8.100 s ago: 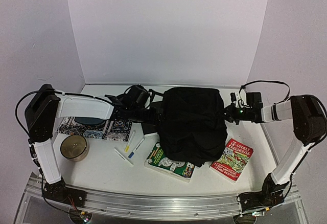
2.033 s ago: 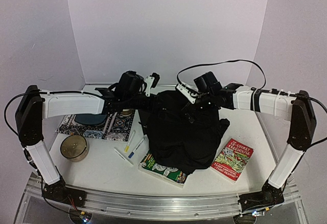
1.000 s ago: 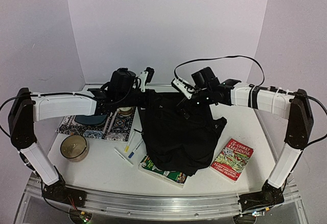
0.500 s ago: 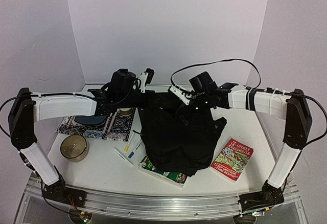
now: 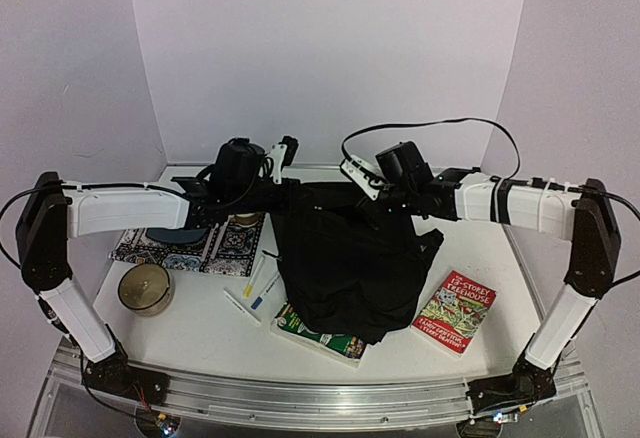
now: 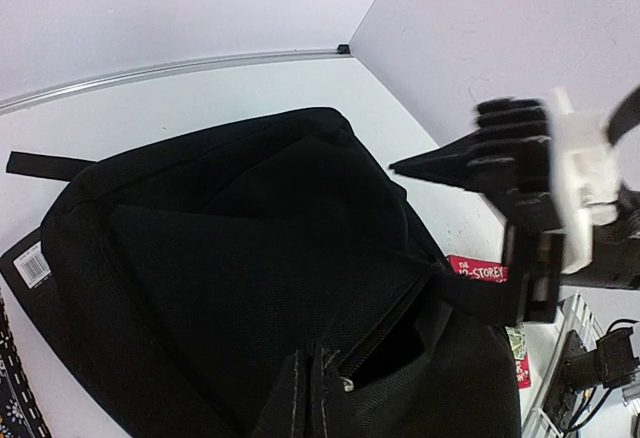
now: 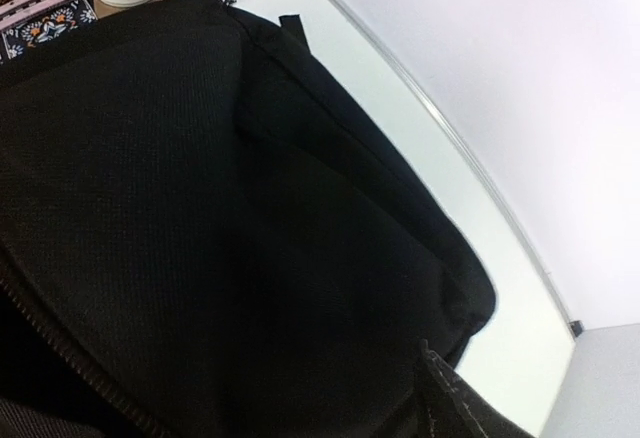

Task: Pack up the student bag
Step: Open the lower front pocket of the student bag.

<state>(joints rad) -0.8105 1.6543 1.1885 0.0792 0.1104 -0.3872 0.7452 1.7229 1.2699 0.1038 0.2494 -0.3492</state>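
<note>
Left pincer (image 6: 305, 398) closed on student bag (image 6: 230, 258) rim | right pincer (image 6: 530, 293) pinching strap (image 6: 470, 293)

Red book (image 5: 455, 310) front-R, green book (image 5: 320, 337) ctr, pens (image 5: 256, 286) beside it, patterned mat (image 5: 215, 250) L, round tin (image 5: 145, 288) nr mat.

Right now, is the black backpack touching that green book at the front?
Touching: the top view shows the backpack lying over part of the green book.
</note>
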